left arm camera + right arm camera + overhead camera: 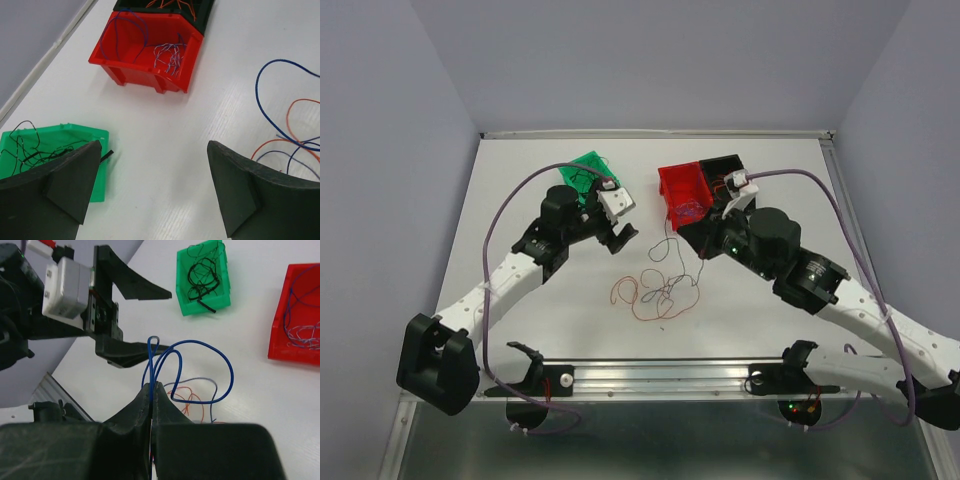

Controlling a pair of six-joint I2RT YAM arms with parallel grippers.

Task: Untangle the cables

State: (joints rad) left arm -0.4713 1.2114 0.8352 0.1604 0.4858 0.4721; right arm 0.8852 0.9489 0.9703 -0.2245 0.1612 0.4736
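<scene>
While the right pincer (151, 385) is pressing its two fingers fully together, it is pinching a blue strand (227, 365) whose loops are springing up and out past the fingertips. The strand's lower end is trailing down toward the orange wires on the surface, so it seems not yet free of them. The rest of the cables are lying as a loose tangle (660, 292) in the middle of the table (550, 320), just near of the right pincer. The left pincer (154, 145) is hovering to the left of the tangle with its fingers spread wide and nothing between them.

Judging by this, the robot is pulling one blue strand out of the knot. The next move is calling for a slow lift away from the tangle until the tail slips clear, then a carry to the red bin (675, 185) at the far middle, where blue-purple wires are already lying. If the knot is dragging along, the free left pincer could be pinning it.

A black bin (720, 165) holding orange wires is touching the red one on its right, and a green bin (588, 165) with black wires is sitting at the far left. The table is white and matte, a metal rail (660, 372) is running along its near edge, and plain grey walls (650, 60) are enclosing it.
</scene>
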